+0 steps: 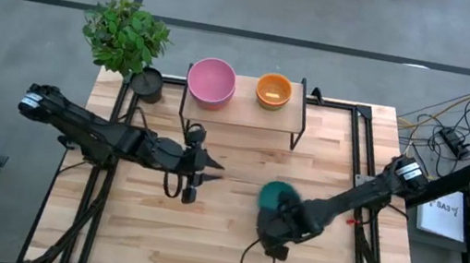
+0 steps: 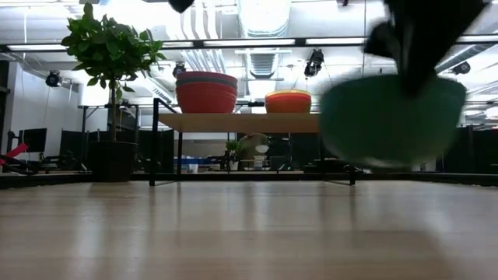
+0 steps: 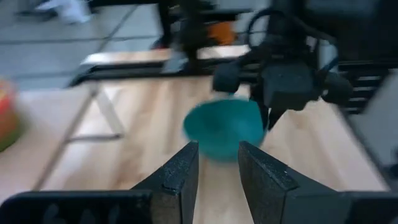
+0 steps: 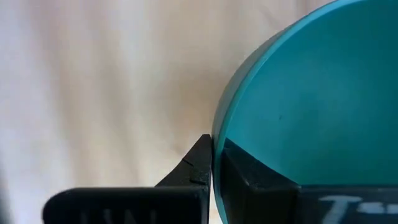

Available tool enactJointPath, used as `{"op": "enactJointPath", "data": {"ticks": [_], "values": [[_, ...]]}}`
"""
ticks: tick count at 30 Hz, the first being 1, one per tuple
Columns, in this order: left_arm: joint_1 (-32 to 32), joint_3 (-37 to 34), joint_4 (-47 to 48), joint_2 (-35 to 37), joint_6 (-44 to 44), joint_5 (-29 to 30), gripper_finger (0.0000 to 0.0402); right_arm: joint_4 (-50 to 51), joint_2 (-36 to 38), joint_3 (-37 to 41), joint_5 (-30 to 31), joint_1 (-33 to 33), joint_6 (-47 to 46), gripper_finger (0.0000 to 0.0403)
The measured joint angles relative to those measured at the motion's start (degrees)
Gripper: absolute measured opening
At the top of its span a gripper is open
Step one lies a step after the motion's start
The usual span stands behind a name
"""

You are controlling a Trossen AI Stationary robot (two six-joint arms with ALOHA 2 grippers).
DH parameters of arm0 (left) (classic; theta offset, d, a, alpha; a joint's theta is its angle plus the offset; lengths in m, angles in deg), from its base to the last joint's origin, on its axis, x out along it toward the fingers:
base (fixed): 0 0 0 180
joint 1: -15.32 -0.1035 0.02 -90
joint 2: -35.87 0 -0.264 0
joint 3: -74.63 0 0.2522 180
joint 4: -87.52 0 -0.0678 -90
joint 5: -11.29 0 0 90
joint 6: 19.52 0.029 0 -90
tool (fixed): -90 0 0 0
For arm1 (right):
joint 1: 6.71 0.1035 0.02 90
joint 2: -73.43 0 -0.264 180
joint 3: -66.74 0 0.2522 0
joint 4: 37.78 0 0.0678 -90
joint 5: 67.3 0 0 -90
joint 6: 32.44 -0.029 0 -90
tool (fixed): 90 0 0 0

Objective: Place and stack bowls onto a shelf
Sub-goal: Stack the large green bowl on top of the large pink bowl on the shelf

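right gripper (image 1: 281, 221) pinches the teal bowl (image 1: 277, 195) by its rim, mouth up, lifted off the table (image 1: 219, 241); left gripper (image 1: 195, 170) empty, fingers slightly parted.

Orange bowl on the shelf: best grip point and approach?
Pinch the rim of the orange bowl from straight above, one finger inside and one outside. It sits upright and open-topped on the shelf, so its thin lip is exposed. Take the side away from the pink bowl, where there is more room. The right gripper holds the teal bowl this way.
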Motion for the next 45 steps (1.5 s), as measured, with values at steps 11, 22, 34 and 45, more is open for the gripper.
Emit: {"op": "enactJointPath", "data": {"ticks": [11,22,34,45], "values": [[0.62,1.05,-10.50,-10.53,5.52,-21.08,0.0110,-22.53,4.51,1.03,-11.73,0.26,23.58,0.0009],[0.78,4.34,-9.77,-17.19,7.31,-31.31,0.0216,-23.04,4.51,1.33,-12.12,-0.34,25.38,0.0009],[0.78,4.70,-6.80,-20.95,6.32,-31.19,0.0186,-23.42,4.51,1.36,-11.96,-0.36,27.14,0.0009],[1.01,4.62,-5.17,-20.84,5.70,-32.93,0.0013,-22.84,4.51,1.27,-8.96,-0.38,27.76,0.0021]]}}
